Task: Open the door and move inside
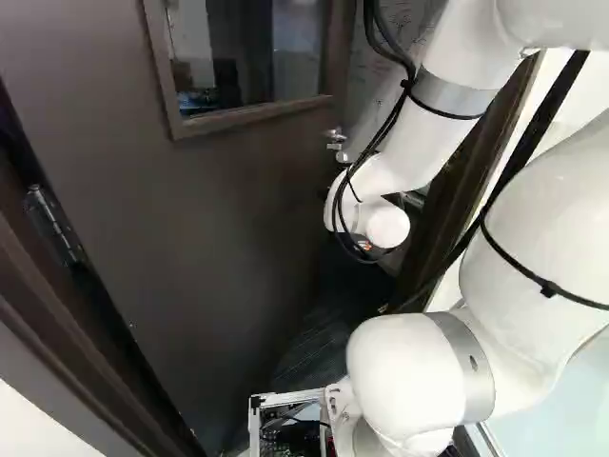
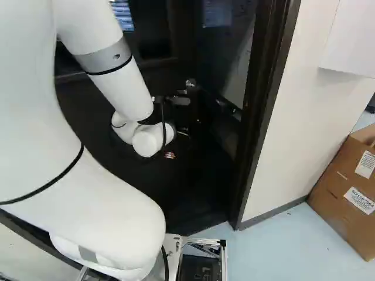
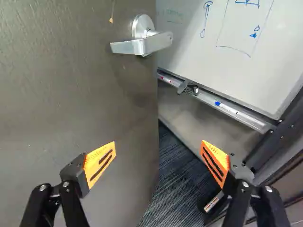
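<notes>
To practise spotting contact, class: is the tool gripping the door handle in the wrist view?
No, the tool stands open, with the door handle ahead of it, untouched.

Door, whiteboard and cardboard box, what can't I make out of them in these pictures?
Door, far face: wrist view, hidden by the door itself.
Whiteboard, green writing: wrist view, too faint and small to read.
Cardboard box, one end: right base view, cut off by the edge.
</notes>
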### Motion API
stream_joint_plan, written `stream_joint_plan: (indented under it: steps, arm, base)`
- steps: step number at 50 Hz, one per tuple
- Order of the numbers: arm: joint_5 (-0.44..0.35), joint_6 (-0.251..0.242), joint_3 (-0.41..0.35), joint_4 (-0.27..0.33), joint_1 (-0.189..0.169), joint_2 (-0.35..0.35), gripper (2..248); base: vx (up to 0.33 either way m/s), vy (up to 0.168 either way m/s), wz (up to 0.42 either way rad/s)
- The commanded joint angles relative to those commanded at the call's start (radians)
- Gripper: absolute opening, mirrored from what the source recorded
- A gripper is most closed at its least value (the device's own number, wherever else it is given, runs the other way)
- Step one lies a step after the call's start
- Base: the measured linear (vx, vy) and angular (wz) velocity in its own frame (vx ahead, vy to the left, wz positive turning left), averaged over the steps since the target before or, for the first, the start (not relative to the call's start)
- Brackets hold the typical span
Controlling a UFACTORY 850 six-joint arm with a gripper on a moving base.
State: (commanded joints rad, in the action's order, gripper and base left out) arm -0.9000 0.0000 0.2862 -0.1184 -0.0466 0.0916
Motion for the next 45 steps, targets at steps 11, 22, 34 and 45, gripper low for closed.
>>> stream_joint_plan:
  steps: [11, 22, 34, 45]
  arm:
    - [0.000, 0.000, 0.018, 0.000, 0.016, -0.019, 247]
    - [0.000, 0.000, 0.033, 0.004, 0.037, -0.034, 247]
    - [0.000, 0.000, 0.045, 0.016, 0.062, -0.046, 247]
    - [0.000, 0.000, 0.056, 0.028, 0.084, -0.057, 247]
  base:
    - [0.000, 0.000, 0.000]
    - [0.000, 0.000, 0.000]
    - [0.000, 0.000, 0.000]
    - [0.000, 0.000, 0.000]
